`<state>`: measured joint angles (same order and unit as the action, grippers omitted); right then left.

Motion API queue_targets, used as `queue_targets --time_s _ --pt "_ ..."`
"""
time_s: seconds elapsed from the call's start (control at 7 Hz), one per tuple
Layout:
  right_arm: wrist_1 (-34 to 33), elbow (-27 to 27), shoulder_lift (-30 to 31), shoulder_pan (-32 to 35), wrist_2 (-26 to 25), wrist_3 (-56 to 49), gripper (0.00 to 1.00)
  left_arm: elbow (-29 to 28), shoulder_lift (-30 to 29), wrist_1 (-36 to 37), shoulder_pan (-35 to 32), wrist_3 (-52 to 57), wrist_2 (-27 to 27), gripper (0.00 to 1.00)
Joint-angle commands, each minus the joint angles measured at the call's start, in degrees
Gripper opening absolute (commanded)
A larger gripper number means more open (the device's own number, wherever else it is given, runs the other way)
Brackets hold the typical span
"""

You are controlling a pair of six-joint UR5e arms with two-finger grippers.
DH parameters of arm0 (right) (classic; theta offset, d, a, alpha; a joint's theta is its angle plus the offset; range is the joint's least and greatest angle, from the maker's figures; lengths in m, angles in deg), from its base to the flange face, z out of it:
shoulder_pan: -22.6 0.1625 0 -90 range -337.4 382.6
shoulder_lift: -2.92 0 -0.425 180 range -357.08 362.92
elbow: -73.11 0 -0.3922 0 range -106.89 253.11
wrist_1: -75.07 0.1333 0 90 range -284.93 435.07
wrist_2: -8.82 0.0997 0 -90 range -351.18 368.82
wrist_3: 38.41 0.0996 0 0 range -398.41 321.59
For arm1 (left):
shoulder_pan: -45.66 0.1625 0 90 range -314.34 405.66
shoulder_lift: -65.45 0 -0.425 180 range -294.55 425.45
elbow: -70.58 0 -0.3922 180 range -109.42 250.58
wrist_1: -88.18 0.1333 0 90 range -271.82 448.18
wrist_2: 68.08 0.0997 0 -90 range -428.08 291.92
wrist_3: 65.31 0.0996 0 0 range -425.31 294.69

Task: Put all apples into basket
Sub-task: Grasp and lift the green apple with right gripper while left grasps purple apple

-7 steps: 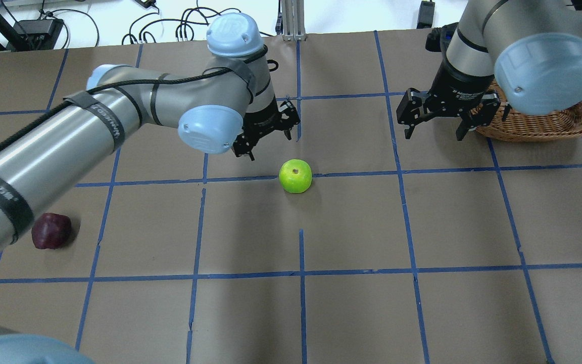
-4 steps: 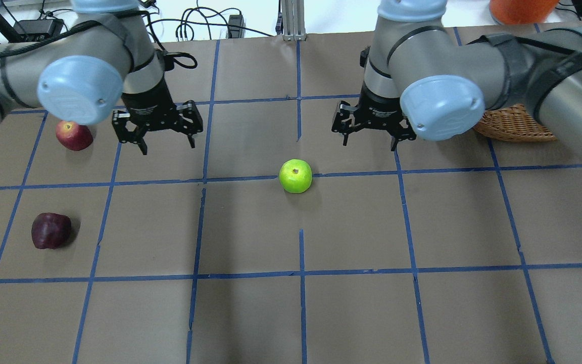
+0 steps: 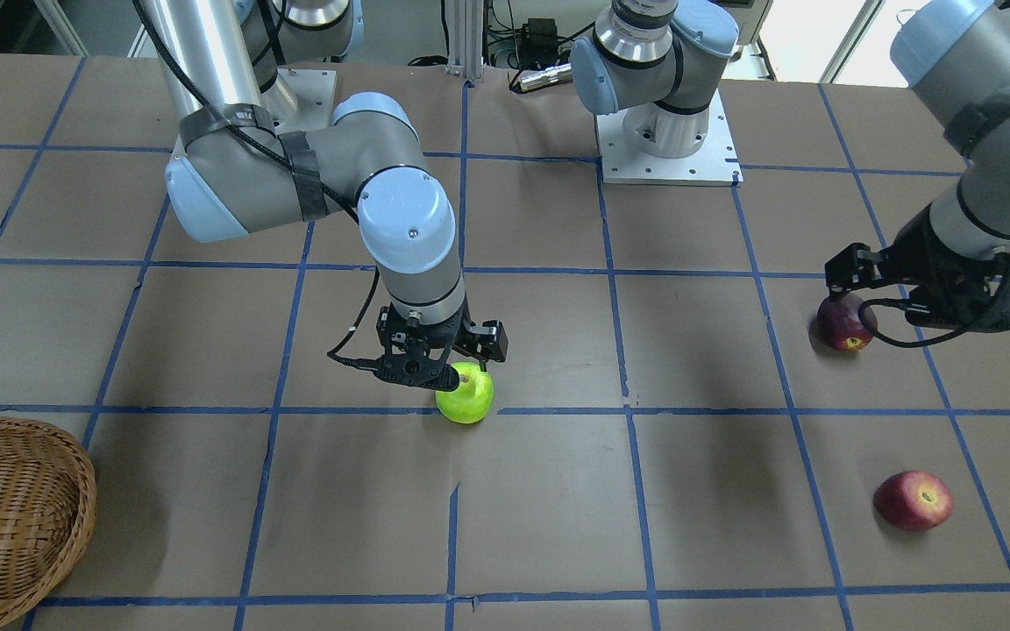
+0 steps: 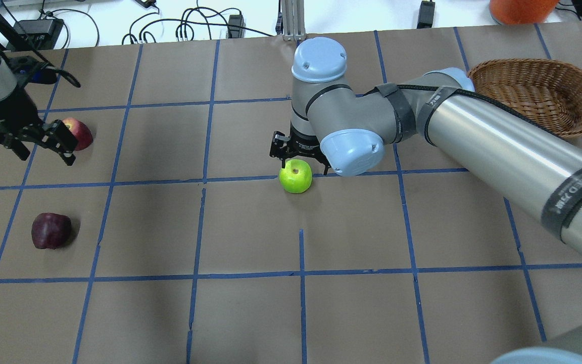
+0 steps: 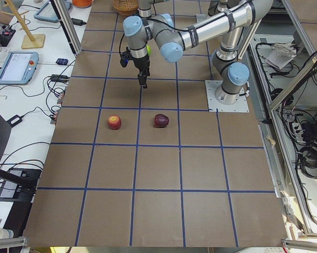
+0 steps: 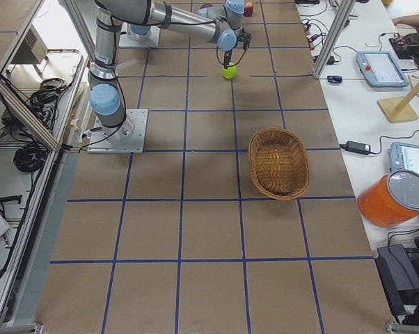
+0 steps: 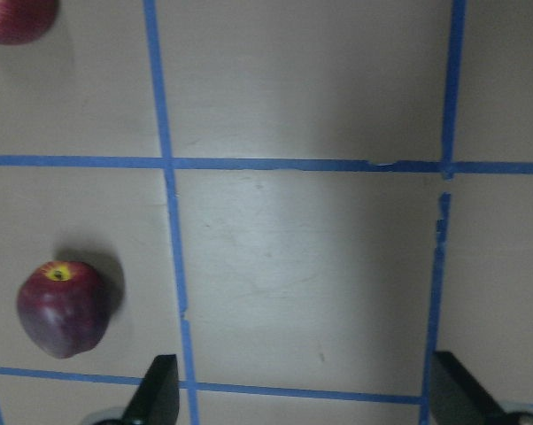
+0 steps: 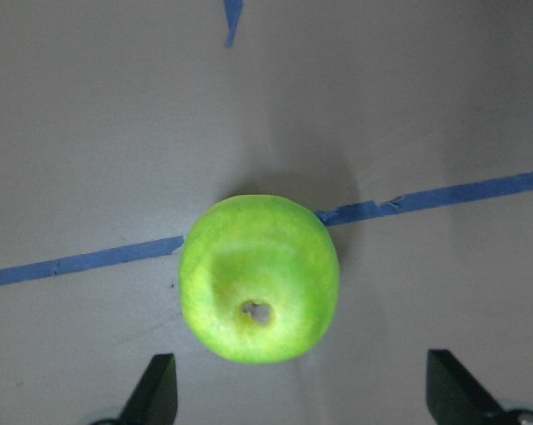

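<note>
Where overhead obscures, wrist shows right hand (image 8: 306,391) spread.

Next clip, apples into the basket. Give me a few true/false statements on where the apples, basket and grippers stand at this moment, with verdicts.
1. The wicker basket has no apple in it. True.
2. The right gripper is shut on the green apple. False: its fingers are spread open over the apple, which sits on the table.
3. The left gripper is open with nothing between its fingers. True.
4. The dark maroon apple lies right beside the basket. False: it lies on the table at the opposite side, the robot's left, nearer the lighter red apple.
</note>
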<state>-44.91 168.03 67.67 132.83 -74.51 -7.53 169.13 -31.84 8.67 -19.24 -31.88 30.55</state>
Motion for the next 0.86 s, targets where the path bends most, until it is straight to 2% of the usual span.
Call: queue_targets --time_s 0.0,0.29,0.43,0.57,0.71 --pt "-3.40 -0.09 -3.40 0.25 0.89 -0.29 1.00 8.81 -1.23 13.00 9.49 13.20 -0.63 0.99" --pt "-6.13 -0.35 -6.38 0.25 1.16 -0.03 1.00 19.09 -2.54 26.71 12.86 14.90 -3.53 1.00" --pt "-6.92 -1.13 -7.17 0.25 1.25 -0.38 0.98 21.49 -3.77 27.99 12.87 14.82 -3.54 1.00" --pt "-6.84 -1.40 -7.36 0.25 0.46 -1.07 0.43 22.12 -5.52 27.83 12.96 14.73 -3.45 1.00" --pt "-5.89 -1.58 -7.10 -0.10 0.37 -1.43 0.00 21.96 -7.28 27.83 12.96 14.99 -3.10 1.00"
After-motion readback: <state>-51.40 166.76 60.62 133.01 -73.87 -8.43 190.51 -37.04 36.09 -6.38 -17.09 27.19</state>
